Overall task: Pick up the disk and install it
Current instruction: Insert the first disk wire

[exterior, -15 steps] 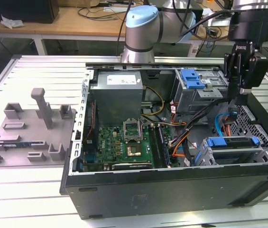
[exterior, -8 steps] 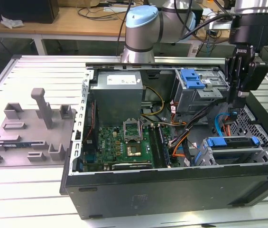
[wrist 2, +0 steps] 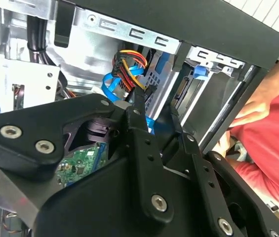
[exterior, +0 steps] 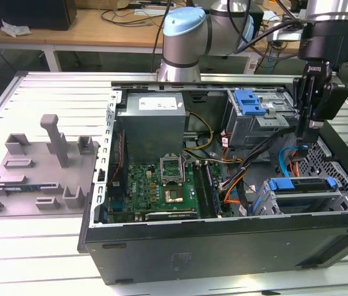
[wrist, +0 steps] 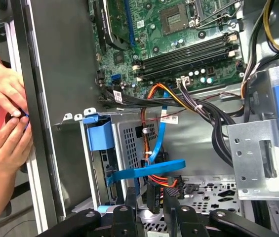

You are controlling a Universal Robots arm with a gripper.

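Observation:
The disk [exterior: 301, 196] is a silver drive with a blue bracket. It lies flat in the drive cage at the near corner of the open computer case [exterior: 223, 246], on the exterior view's right. My gripper [exterior: 307, 142] hangs above the case just behind that cage, over blue and orange cables. Its two black fingers stand a little apart with a cable plug between them in both wrist views, gripper [wrist 2: 156, 117], gripper [wrist: 151, 200]. In the first wrist view the disk's blue bracket [wrist: 99, 134] sits at the cage end, ahead of the fingertips [wrist: 132, 200].
A person's hands [wrist: 6, 113] and red sleeve [wrist 2: 277, 143] are just outside the case wall beside the cage. Another drive cage with a blue latch [exterior: 249, 102], the grey power supply [exterior: 152, 123] and the green motherboard [exterior: 161, 185] are inside. A grey fixture [exterior: 44, 166] stands on the table at the left.

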